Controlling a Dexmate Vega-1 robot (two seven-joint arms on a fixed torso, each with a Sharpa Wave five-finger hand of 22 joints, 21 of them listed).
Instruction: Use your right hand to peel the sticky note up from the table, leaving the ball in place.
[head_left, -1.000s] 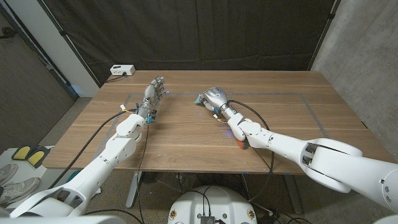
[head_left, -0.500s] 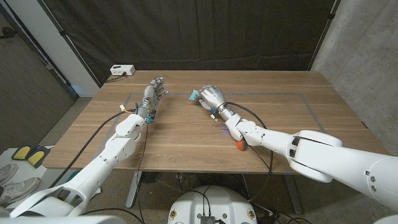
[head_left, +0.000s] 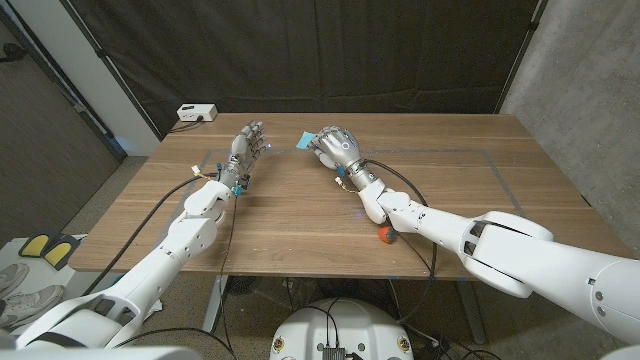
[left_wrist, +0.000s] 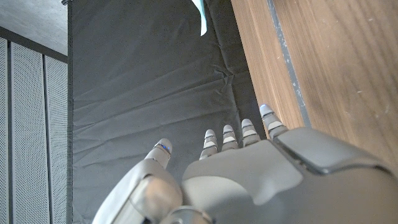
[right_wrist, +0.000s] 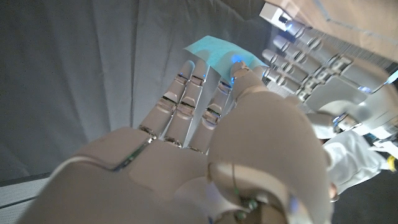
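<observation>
My right hand (head_left: 335, 150) is raised above the middle back of the table and pinches a light blue sticky note (head_left: 303, 139) at its fingertips; the note is clear of the wood. In the right wrist view the sticky note (right_wrist: 219, 51) sticks out past the fingers of my right hand (right_wrist: 205, 143). A small orange ball (head_left: 385, 235) lies on the table near the front, partly hidden by my right forearm. My left hand (head_left: 247, 150) stands at the left with fingers apart and holds nothing. The left wrist view has my left hand (left_wrist: 249, 174) and the sticky note (left_wrist: 200, 15).
The wooden table (head_left: 300, 215) carries a faint tape outline (head_left: 490, 153). A white box (head_left: 196, 113) with a cable sits at the back left corner. A black curtain hangs behind. My left hand (right_wrist: 305, 56) is close beside the right one.
My right hand has risen from the table and moved back and to the left, carrying the blue sticky note up with it. Ball and left hand have stayed put.
</observation>
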